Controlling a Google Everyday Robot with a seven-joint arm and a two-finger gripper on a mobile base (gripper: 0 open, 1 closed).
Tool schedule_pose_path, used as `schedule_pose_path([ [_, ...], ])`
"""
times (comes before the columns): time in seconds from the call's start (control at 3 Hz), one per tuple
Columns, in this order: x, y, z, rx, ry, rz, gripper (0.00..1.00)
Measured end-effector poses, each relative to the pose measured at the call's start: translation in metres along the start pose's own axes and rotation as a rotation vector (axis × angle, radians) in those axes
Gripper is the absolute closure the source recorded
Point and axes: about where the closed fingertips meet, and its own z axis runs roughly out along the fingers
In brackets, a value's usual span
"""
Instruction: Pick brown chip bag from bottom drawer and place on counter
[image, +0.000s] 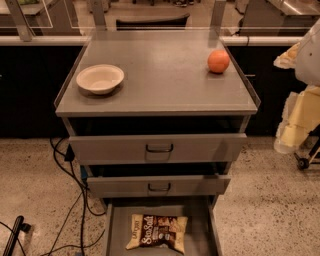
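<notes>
The brown chip bag (157, 232) with white "Sea Salt" lettering lies flat in the open bottom drawer (201, 235), near its middle. The counter (165, 80) is the grey top of the cabinet above it. My gripper (289, 137) is at the right edge of the camera view, a pale yellowish-white shape hanging beside the cabinet about level with the counter in the picture. It is well above and to the right of the bag and holds nothing that I can see.
A cream bowl (100, 78) sits on the counter's left side and an orange (218, 61) at its back right. The two upper drawers (159, 148) stand slightly pulled out over the bottom one. Black cables (75, 200) run over the floor at the left.
</notes>
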Motion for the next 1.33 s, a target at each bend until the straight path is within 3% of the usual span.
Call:
schedule_pose_path([
  [0.33, 0.0, 0.0, 0.0, 0.0, 0.0, 0.0, 0.0],
  [0.67, -0.001, 0.02, 0.004, -0.002, -0.049, 0.013, 0.0],
  [1.33, -0.004, 0.089, 0.069, -0.096, -0.223, 0.103, 0.0],
])
